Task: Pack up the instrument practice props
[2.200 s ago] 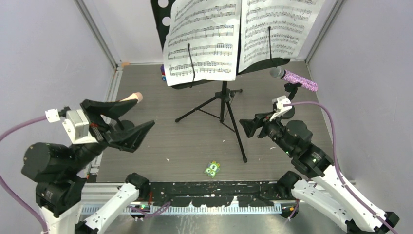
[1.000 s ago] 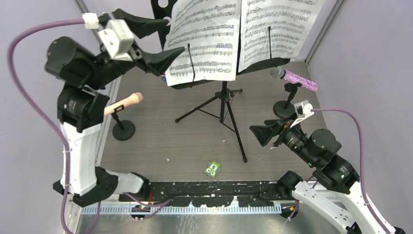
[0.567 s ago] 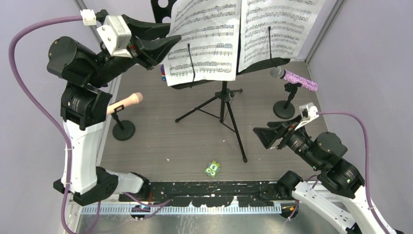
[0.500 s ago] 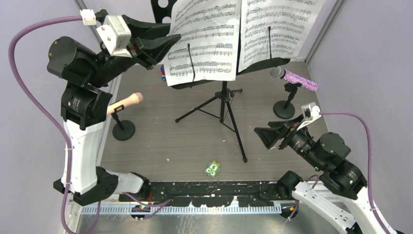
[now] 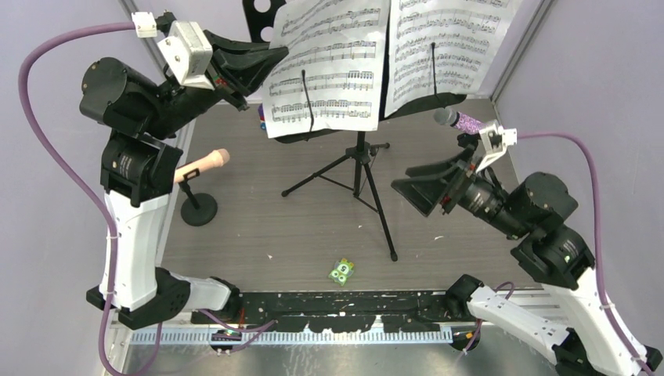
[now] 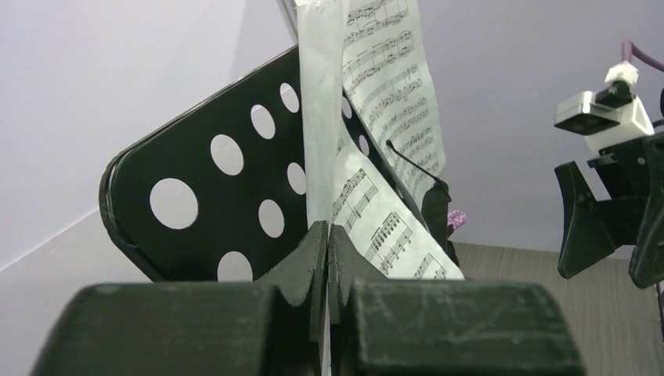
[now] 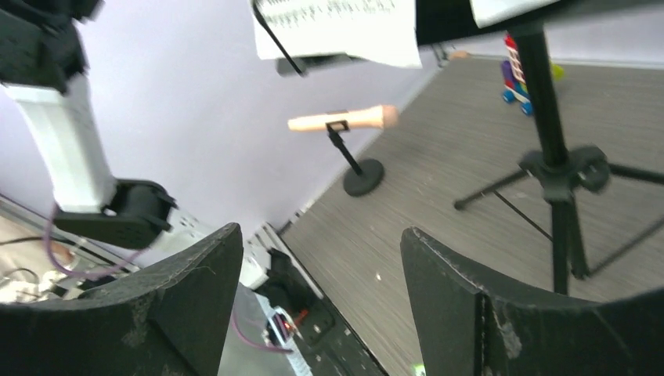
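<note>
The black perforated music desk on tripod legs (image 5: 362, 164) stands mid-tabletop (image 5: 258, 227) and looks top-heavy. Its left white sheet-music page (image 5: 329, 63) sits under a thin black wire retainer (image 5: 307, 98). The left claw (image 5: 270, 61) is pinched shut on that page's left edge, seemingly on paper only. A hard sideways pull may tear the page or tip the stand. The right claw (image 5: 423, 184) hangs wide open, empty.
</note>
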